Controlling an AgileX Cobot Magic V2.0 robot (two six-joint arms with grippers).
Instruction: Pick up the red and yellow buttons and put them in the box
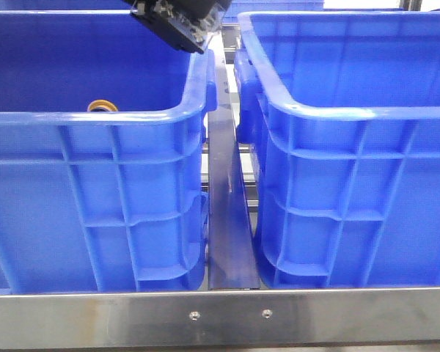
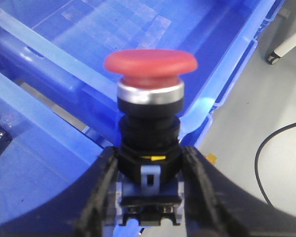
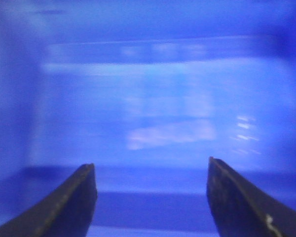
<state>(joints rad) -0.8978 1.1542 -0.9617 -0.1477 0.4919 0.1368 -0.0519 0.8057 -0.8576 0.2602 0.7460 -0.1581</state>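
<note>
In the left wrist view my left gripper (image 2: 149, 165) is shut on the dark body of the red button (image 2: 150, 63). The button's red domed cap and silver collar stick out past the fingers. It hangs above a blue crate rim (image 2: 222, 84). In the front view part of the left arm (image 1: 180, 22) shows at the top, over the left box's (image 1: 95, 117) far right corner. A small yellow-orange thing (image 1: 101, 106) peeks over that box's near rim; I cannot tell whether it is the yellow button. My right gripper (image 3: 150, 170) is open and empty, facing down into a blurred, empty blue crate.
A second identical blue crate (image 1: 352, 110) stands at the right, with a narrow dark gap (image 1: 227, 205) between the two. A metal rail (image 1: 220, 315) runs along the front. In the left wrist view, grey floor with a black cable (image 2: 266, 158) lies beyond the crate.
</note>
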